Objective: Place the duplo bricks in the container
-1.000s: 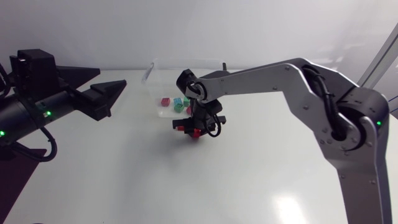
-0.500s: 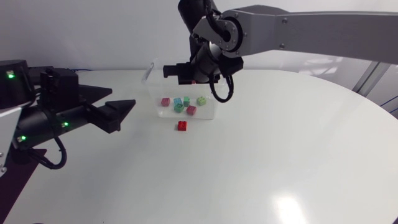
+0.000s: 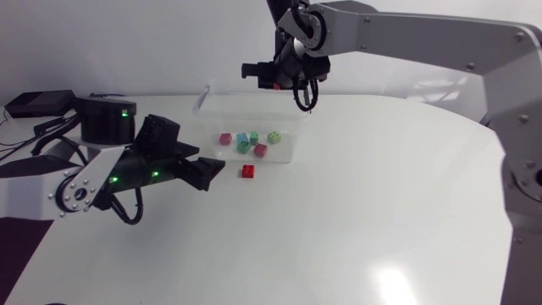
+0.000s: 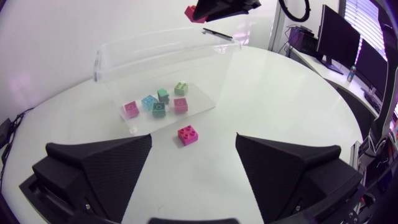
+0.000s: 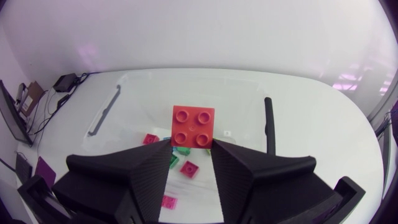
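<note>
Right gripper [image 5: 192, 147]: fingers clamped on a red duplo brick [image 5: 193, 126], held high above the clear container [image 3: 229, 106]. The container holds six loose bricks [image 3: 244, 146] on its floor, pink, blue and green. Left gripper [image 4: 193, 155]: fingers spread wide, nothing held, well above the table [image 3: 364, 229]. A second red brick [image 3: 247, 170] lies on the table just outside the container, ahead of the left gripper.
</note>
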